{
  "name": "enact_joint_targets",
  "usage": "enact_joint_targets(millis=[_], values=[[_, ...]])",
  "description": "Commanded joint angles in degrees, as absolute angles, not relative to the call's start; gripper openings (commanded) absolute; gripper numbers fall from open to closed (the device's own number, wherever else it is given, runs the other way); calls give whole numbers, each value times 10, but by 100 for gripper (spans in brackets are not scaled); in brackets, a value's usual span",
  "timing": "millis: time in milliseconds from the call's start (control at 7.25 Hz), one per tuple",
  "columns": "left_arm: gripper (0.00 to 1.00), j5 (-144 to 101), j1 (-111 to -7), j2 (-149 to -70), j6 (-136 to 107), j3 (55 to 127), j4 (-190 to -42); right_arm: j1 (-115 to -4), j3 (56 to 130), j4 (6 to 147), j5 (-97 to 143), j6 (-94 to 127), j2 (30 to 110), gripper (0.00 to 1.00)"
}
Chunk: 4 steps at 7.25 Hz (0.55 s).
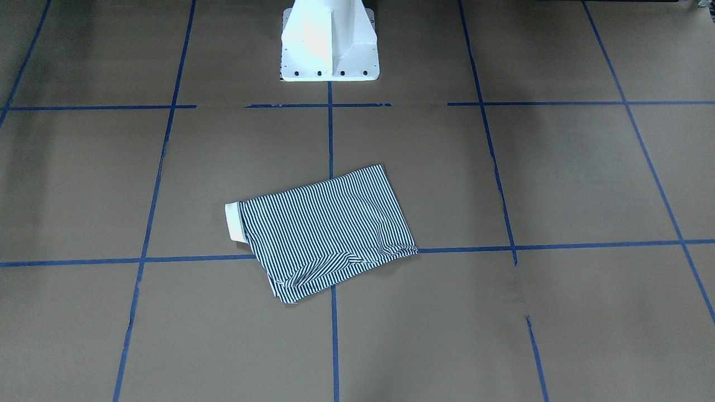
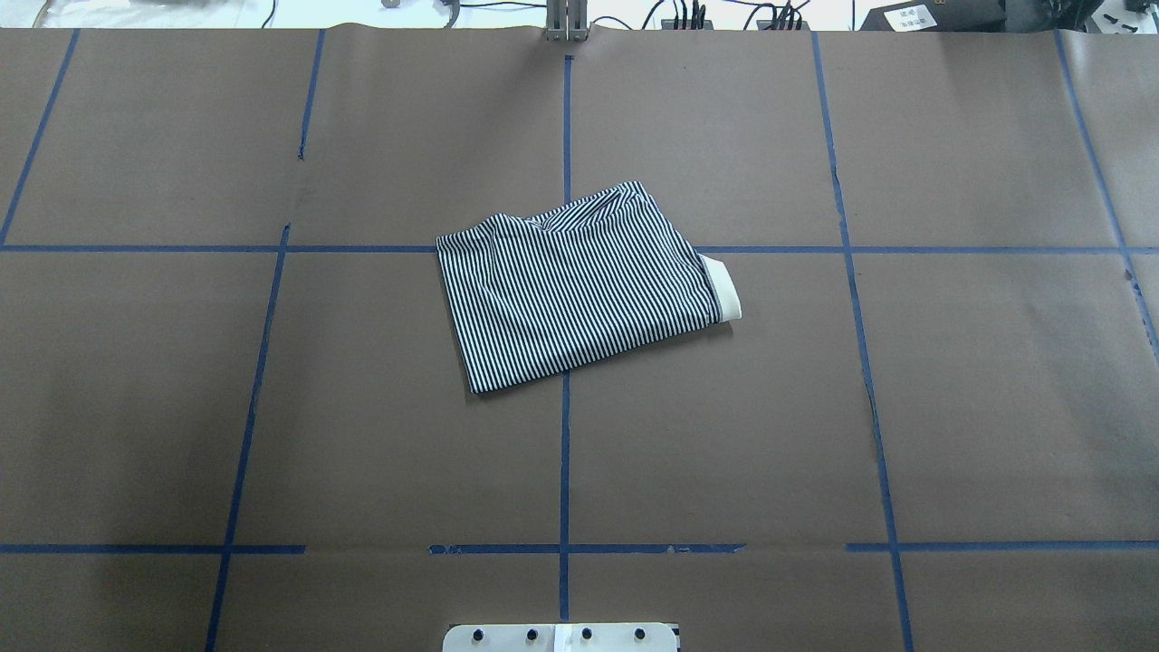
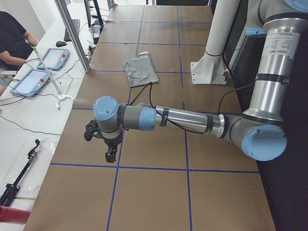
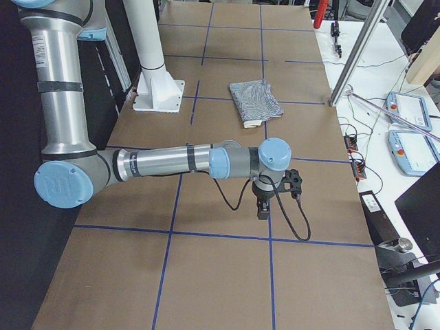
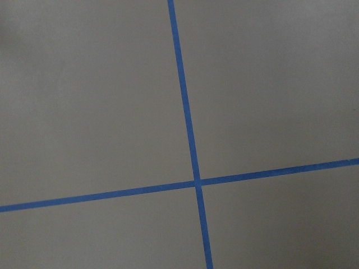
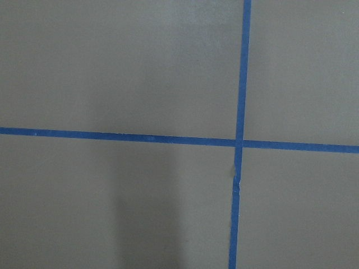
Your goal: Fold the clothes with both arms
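The striped navy-and-white clothes (image 1: pixel 324 229) lie folded into a compact rectangle at the table's middle (image 2: pixel 579 290), with a cream collar edge (image 2: pixel 724 288) sticking out on one side. Both arms are held far from it, out toward the table's ends. The left arm (image 3: pixel 187 120) reaches out high over the brown surface, and its left gripper (image 3: pixel 110 155) points down with nothing near it. The right arm (image 4: pixel 172 163) does the same at the other end, its right gripper (image 4: pixel 262 210) also pointing down. From these side views I cannot tell whether either gripper is open or shut. Both wrist views show only table and tape.
The brown table (image 2: pixel 272 407) carries a grid of blue tape lines (image 2: pixel 565 453). The white pedestal base (image 1: pixel 329 42) stands at the robot's edge. Side benches hold tablets (image 3: pixel 29 82) and cables; a person (image 3: pixel 12 33) sits at the left-view bench.
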<state>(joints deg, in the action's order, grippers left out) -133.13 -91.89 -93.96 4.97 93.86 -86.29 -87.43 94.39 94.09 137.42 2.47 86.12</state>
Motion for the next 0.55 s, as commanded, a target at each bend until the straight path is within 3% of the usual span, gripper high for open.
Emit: enact_joint_targets(millis=[0, 414], values=[[100, -1336, -918, -863, 47, 991, -904, -873, 942, 939, 1373, 26, 861, 100], [100, -1336, -918, -876, 46, 988, -817, -873, 901, 936, 1374, 26, 865, 100]])
